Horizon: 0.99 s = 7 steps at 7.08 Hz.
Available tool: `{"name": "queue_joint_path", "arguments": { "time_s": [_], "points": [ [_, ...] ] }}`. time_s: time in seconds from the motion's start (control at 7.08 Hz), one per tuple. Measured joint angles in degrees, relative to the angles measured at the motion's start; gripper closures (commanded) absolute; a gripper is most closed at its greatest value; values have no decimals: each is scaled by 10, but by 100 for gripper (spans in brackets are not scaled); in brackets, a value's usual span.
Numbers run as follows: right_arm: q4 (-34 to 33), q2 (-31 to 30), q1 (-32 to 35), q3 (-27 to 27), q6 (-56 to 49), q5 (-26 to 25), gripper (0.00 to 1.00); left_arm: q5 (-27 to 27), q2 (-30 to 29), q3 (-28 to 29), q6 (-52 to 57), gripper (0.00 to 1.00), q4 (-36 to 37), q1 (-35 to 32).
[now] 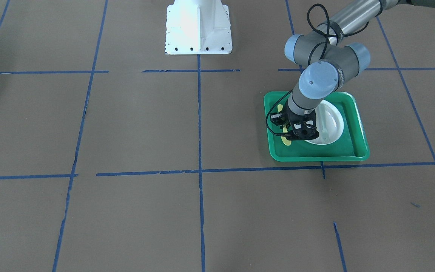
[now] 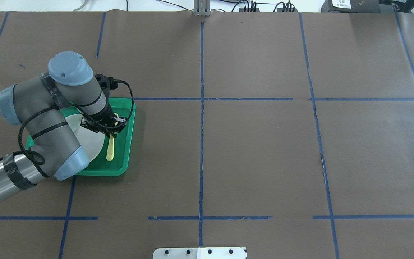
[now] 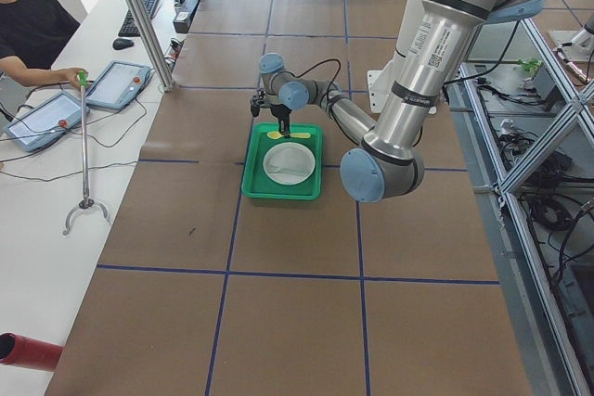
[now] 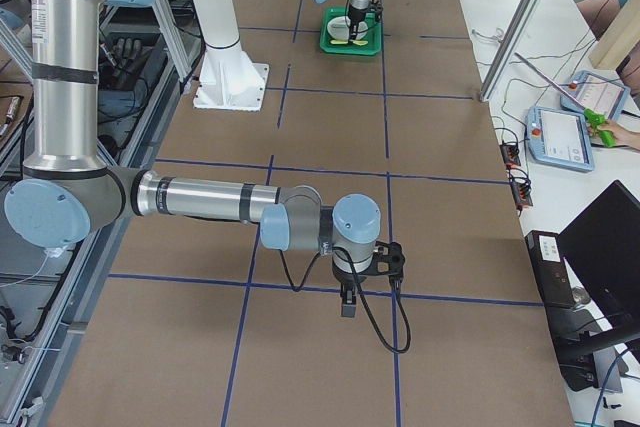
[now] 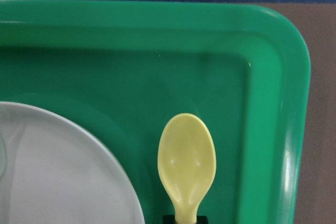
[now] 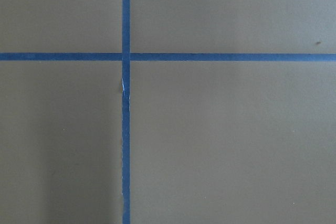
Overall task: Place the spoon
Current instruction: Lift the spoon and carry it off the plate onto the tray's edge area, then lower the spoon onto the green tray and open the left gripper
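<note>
Now, yellow spoon [image 5: 186, 163] beside white plate [image 5: 63, 171] inside green tray [image 5: 157, 24].

Nothing reads clearly; faint lettering, perhaps a brand, marks the wrist joint [image 1: 340, 73].

Glossy plastic tray [image 5: 283, 103] and spoon [image 5: 187, 158] (smooth); matt paper tabletop [image 6: 210, 129].

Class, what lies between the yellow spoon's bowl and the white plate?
Only a bare strip of the green tray; the spoon and plate lie apart. The left wrist view shows it.
</note>
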Motion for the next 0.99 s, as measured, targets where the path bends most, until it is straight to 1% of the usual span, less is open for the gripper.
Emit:
{"name": "queue_joint_path", "arguments": {
  "time_s": [0.14, 0.28, 0.42, 0.57, 0.71, 0.85, 0.99],
  "points": [
    [0, 0, 0, 0, 0, 0, 0, 0, 0, 5, -6, 65, -7, 1],
    [0, 0, 0, 0, 0, 0, 0, -1, -1, 5, -10, 46, -10, 1],
    [0, 0, 0, 0, 0, 0, 0, -1, 0, 5, -12, 24, -11, 2],
    [0, 0, 0, 0, 0, 0, 0, -1, 1, 3, -12, 21, -11, 1],
    [0, 0, 0, 0, 0, 0, 0, -1, 2, -3, -13, 21, -12, -1],
    [0, 0, 0, 0, 0, 0, 0, -2, 3, -18, -17, 21, -11, -14],
    [0, 0, 0, 0, 0, 0, 0, -19, 3, -44, -26, 21, -11, -52]
  ]
}}
